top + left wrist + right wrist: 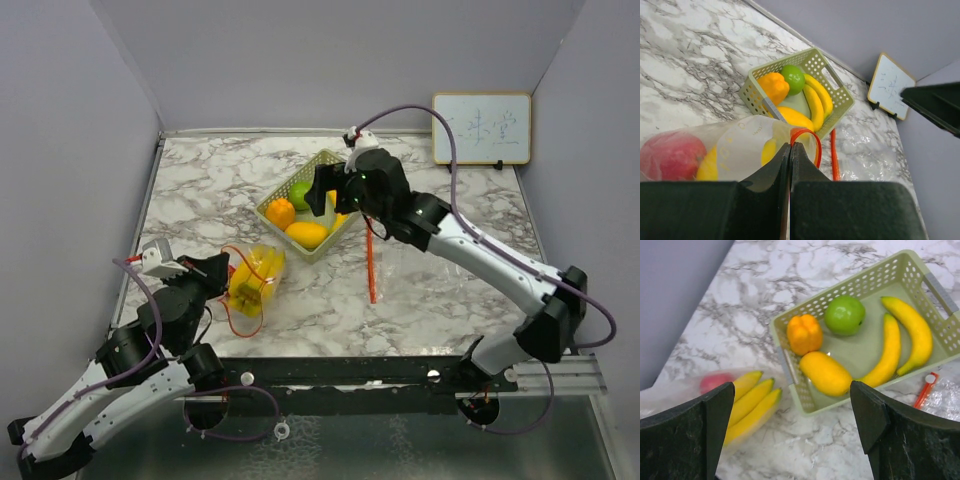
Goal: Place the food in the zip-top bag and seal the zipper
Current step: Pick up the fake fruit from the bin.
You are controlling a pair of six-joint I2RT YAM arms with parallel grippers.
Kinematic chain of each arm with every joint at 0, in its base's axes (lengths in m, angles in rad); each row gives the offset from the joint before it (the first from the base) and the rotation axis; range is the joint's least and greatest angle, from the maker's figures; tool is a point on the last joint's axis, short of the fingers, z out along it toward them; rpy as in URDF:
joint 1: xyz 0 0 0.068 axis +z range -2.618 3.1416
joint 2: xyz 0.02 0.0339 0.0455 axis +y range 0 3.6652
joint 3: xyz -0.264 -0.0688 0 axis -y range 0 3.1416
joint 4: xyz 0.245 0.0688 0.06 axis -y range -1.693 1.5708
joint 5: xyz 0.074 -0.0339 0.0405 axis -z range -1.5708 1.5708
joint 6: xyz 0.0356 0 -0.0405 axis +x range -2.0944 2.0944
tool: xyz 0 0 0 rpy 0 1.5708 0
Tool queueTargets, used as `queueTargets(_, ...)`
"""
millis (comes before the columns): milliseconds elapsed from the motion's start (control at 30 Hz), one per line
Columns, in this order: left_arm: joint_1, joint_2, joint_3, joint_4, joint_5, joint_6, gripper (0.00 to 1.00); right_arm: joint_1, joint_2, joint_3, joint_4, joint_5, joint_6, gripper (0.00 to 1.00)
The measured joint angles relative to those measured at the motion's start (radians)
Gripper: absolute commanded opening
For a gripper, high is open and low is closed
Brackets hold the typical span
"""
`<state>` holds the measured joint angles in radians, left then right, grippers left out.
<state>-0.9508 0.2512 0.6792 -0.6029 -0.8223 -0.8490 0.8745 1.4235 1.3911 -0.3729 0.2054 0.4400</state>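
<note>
The clear zip-top bag lies at the front left and holds a bunch of yellow bananas and a red apple. My left gripper is shut on the bag's rim by its red zipper. More food sits in the pale green basket: a green lime, an orange fruit, a yellow-orange fruit and two single bananas. My right gripper hangs open above the basket's near corner, holding nothing.
A second red zipper strip with crinkled clear plastic lies flat right of the basket. A small whiteboard leans on the back wall at the right. Grey walls close in the marble table on three sides.
</note>
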Motion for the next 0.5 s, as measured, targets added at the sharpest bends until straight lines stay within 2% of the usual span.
queueTargets(233,0.0,0.027,-0.02,0.117,0.016,0.04,0.0,-0.116,0.346,0.145,0.014,-0.077,-0.009,0.97)
queueTargets(500,0.0,0.14,0.001,0.238,0.076,0.055,0.0,-0.155,0.551,0.248,0.08,-0.132,-0.045,0.96)
